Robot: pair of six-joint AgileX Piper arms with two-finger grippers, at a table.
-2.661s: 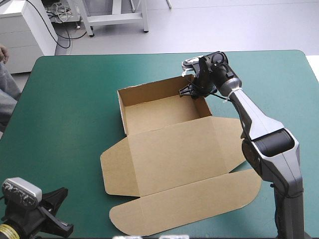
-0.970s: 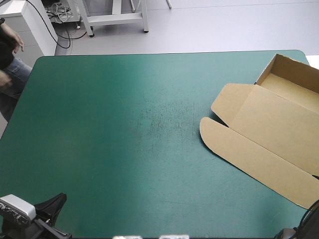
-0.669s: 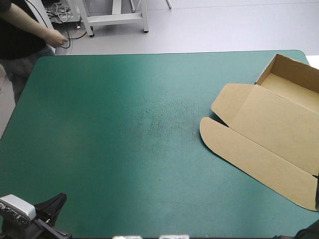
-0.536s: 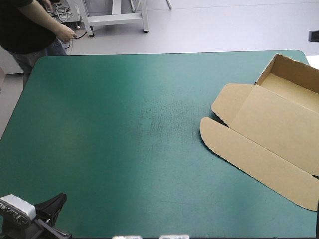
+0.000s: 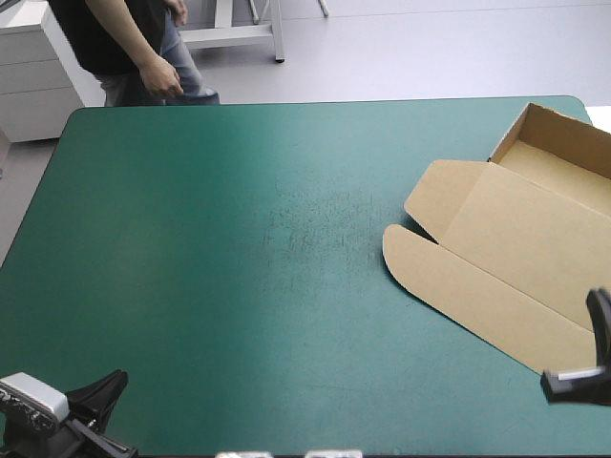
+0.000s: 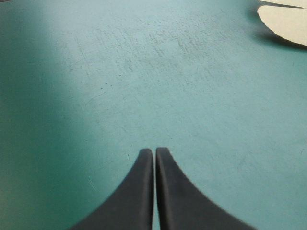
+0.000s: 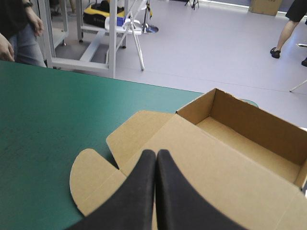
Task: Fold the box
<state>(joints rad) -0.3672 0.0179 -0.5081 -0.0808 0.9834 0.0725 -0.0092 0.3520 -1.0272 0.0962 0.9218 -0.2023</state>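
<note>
Box (image 5: 520, 253) at table's (image 5: 239, 286) right edge, tray open, lid flat. Right gripper (image 7: 156, 154) fingers together above lid; left gripper (image 6: 154, 152) likewise, near-left corner.

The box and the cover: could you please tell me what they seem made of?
The box looks like matte brown board, by its creases and cut edges. The cover is matte teal-green, finely scuffed; perhaps rubber or vinyl, I cannot tell.

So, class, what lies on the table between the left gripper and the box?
Nothing: only bare teal-green cover lies between the left gripper and the rounded flap of the box, as the left wrist view shows.
</note>
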